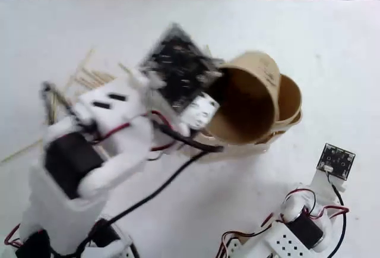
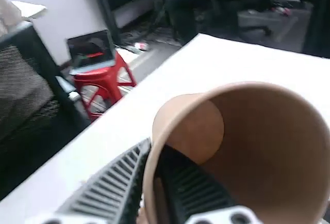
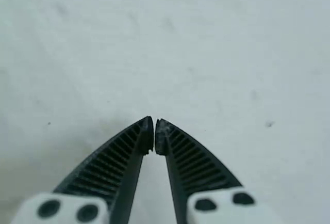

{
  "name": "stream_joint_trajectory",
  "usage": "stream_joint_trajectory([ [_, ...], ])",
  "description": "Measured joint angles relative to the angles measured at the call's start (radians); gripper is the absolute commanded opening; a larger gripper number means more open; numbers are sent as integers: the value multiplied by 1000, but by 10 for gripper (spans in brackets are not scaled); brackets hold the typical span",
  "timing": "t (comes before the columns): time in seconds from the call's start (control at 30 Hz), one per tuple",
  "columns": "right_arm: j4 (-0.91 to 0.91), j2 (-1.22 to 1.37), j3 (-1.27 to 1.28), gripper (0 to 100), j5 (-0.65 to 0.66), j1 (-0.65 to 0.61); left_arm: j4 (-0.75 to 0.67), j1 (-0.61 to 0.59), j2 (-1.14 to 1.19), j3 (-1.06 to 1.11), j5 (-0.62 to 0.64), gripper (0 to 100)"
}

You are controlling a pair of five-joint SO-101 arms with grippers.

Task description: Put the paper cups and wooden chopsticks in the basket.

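My left gripper (image 1: 215,94) is shut on the rim of a brown paper cup (image 1: 246,100), which it holds tilted on its side above the table. In the left wrist view one finger (image 2: 191,188) sits inside the paper cup (image 2: 258,146) and the other finger (image 2: 111,182) lies outside its wall. Right behind it lies another brown cup (image 1: 290,97), nested on a further one. Several wooden chopsticks (image 1: 89,78) are scattered on the white table behind the left arm. My right gripper (image 3: 154,128) is shut with nothing in it, just over bare table.
The right arm (image 1: 303,225) rests low at the front right of the white table (image 1: 332,44). A single chopstick (image 1: 21,151) lies at the far left edge. Past the table's far edge are a red stool (image 2: 105,84) and dark furniture.
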Motion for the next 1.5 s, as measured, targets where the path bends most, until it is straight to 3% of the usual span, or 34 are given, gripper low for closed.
stream_joint_trajectory([
  [0.23, 0, 0, 0, 19, 2, 29, -180, 55, 58, 195, 3, 24],
  [0.67, 0, 0, 0, 19, 3, 29, -239, 20, 203, 196, 3, 29],
  [0.9, 0, 0, 0, 19, 3, 29, -239, 9, 209, 198, 3, 153],
  [1.27, 0, 0, 0, 19, 3, 29, -242, 6, 209, 198, 3, 153],
  [1.5, 0, 0, 0, 19, 3, 29, -361, 6, 209, 198, -5, 153],
])
